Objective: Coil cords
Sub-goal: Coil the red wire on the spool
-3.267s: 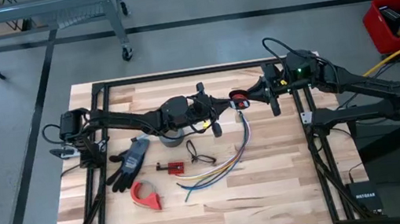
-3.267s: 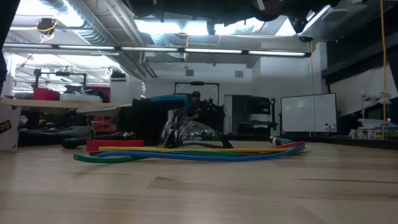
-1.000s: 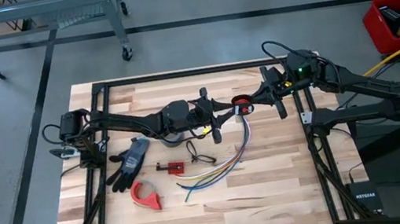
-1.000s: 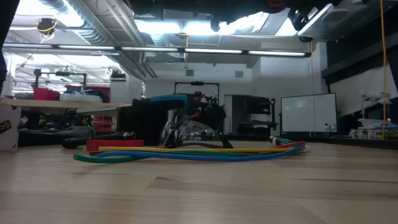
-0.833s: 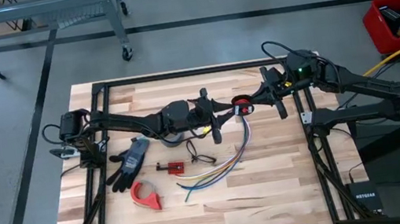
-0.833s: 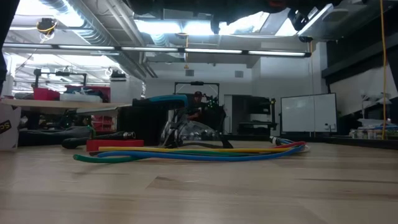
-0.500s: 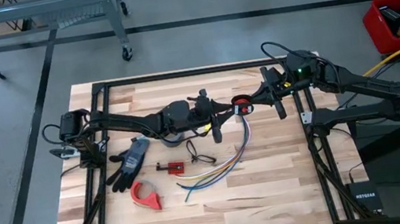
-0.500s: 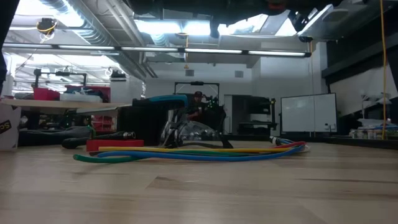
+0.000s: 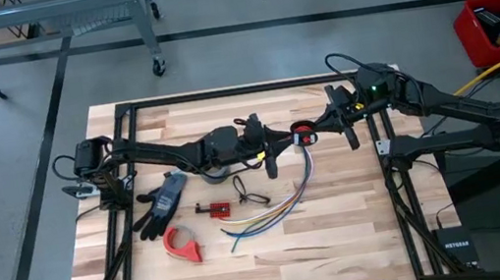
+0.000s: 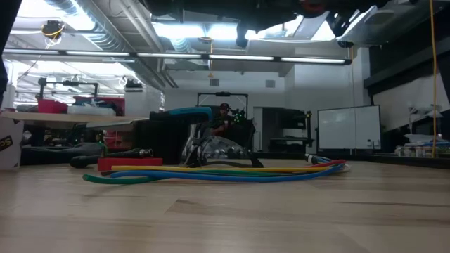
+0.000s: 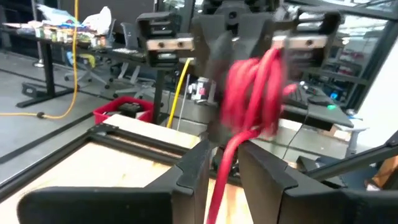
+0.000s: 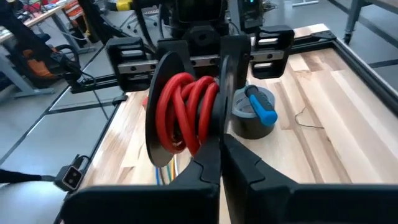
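The red cord is wound into a small coil that hangs high above the table's far middle, between my two grippers. My right gripper reaches in from the right and is shut at the coil. My left gripper reaches in from the left, level, facing it. In the left wrist view the coil shows blurred just past my left gripper, and one red strand drops from it between the left fingers. My left gripper has the strand that leaves the coil's underside between its two narrowly set fingers. It comes level from the table's left. The strand runs on down, out of that view. My right gripper holds the coil at its shut fingertips, coming from the table's right and slanting slightly down. The loops hide which turn it has. The coil stands on edge, clear of the table.
Below lie a long bundle of multicoloured wires, a thin black looped cord, a small red piece, a red tape holder, a black glove and a grey tape roll. A black frame rims the table.
My left gripper has rolled a little about its own line while staying where it was. The coil has stayed aloft between the two grippers.
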Available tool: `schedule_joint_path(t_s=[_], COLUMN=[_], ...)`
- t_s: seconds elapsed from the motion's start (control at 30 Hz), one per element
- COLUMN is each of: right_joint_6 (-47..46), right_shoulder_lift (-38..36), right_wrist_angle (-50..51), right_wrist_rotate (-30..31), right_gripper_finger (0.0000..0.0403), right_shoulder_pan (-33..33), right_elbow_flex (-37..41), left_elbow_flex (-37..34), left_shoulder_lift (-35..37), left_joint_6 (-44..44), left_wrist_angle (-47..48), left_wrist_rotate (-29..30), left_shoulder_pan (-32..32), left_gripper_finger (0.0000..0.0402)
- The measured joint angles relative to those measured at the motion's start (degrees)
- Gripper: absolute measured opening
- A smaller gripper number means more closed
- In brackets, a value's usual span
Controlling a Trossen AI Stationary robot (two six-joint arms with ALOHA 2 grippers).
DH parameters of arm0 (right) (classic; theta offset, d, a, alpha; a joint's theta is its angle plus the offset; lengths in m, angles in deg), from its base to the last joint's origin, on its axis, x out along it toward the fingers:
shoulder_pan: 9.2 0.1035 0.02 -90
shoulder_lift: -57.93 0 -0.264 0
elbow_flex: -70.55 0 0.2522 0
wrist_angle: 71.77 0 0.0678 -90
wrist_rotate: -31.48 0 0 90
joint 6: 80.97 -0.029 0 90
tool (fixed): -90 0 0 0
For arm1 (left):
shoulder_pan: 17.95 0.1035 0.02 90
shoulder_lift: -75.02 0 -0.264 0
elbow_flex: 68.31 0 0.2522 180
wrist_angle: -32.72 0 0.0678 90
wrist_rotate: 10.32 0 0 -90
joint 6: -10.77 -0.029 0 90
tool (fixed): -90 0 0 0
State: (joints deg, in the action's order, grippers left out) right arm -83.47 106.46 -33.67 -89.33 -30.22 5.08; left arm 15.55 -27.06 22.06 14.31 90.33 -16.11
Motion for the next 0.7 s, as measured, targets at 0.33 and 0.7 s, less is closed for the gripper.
schedule_joint_path(t_s=[0.33,0.7], right_joint_6=[-0.12,-0.13], right_shoulder_lift=[-0.04,-0.04], right_wrist_angle=[0.13,0.05], right_wrist_rotate=[-2.27,-2.38], right_gripper_finger=[0.0002,0.0002], right_shoulder_pan=[0.04,0.04], right_elbow_flex=[0.00,0.00], left_elbow_flex=[0.00,0.00], left_shoulder_lift=[0.04,0.04], left_joint_6=[-0.13,-0.77], left_wrist_angle=[0.07,-0.46], left_wrist_rotate=[0.51,-1.32], left_shoulder_pan=[0.13,-0.61], left_gripper_finger=[0.0078,0.0078])
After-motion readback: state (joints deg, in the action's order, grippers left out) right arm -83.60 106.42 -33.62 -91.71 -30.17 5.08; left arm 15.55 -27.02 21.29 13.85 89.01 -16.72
